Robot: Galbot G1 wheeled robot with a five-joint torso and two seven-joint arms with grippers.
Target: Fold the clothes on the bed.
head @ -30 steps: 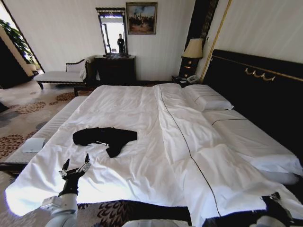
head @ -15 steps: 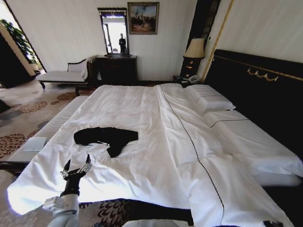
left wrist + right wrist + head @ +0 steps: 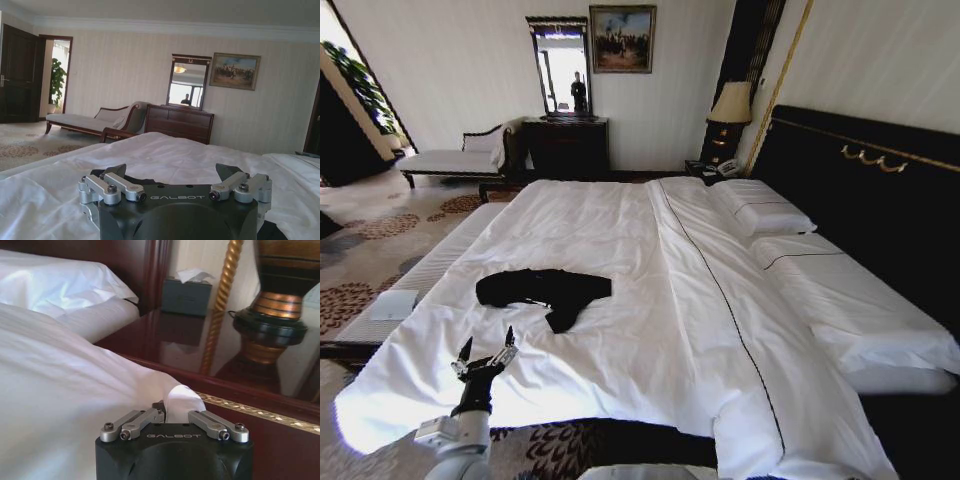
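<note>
T-shirt: the black T-shirt (image 3: 542,291) lies bunched on the left half of the bed (image 3: 720,300), on the white duvet (image 3: 650,330), one sleeve trailing toward the near edge.
Left hand: the left hand (image 3: 483,356) hovers over the duvet at the near edge, near the shirt but not touching it, fingers spread open; the left wrist view (image 3: 176,186) shows dark cloth just beyond them.
Right hand: the right hand (image 3: 172,416) sits at the bed's edge by the dark wood frame, closed on a fold of white duvet.
Handling: likely light, limp and apt to slide on the smooth duvet.
Hold: probably best pinched at shoulders or hem, after spreading it flat.
</note>
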